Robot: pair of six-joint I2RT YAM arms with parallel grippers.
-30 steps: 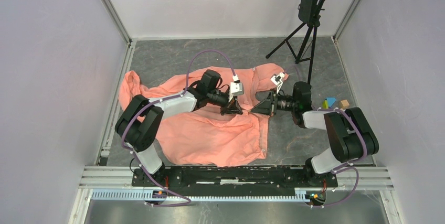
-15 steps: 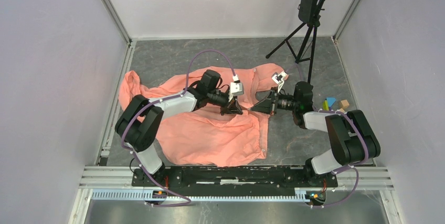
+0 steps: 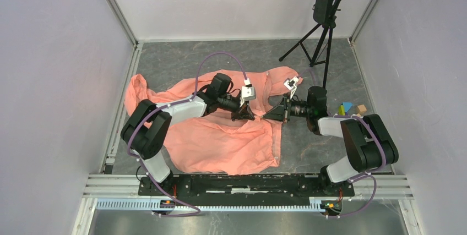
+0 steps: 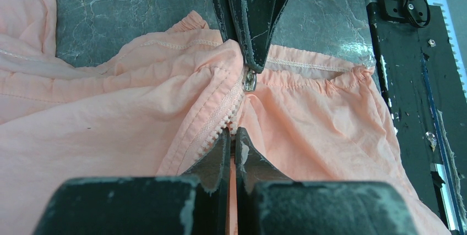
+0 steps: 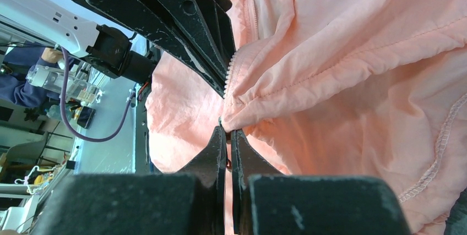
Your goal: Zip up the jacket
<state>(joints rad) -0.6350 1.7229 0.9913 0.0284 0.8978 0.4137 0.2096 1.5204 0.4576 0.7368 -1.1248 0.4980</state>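
The salmon-pink jacket [image 3: 220,136] lies crumpled on the grey floor, hem toward the arms. My two grippers meet nose to nose over its front opening. In the left wrist view my left gripper [image 4: 232,133] is shut on the jacket's pale zipper strip [image 4: 215,125], just behind the metal slider [image 4: 250,81]. My right gripper [image 4: 254,65] comes in from the far side, pinched on that slider's pull. The right wrist view shows my right gripper [image 5: 227,130] shut at a fold of the jacket [image 5: 358,53], with the left gripper's black fingers [image 5: 182,20] just beyond. From above, my left gripper [image 3: 246,115] and right gripper [image 3: 269,115] nearly touch.
A black tripod stand [image 3: 325,37] rises at the back right. Small coloured blocks [image 3: 347,107] and a wooden cube [image 3: 360,108] lie beside the right arm. White walls close in both sides, and a metal rail [image 3: 248,182] runs along the near edge.
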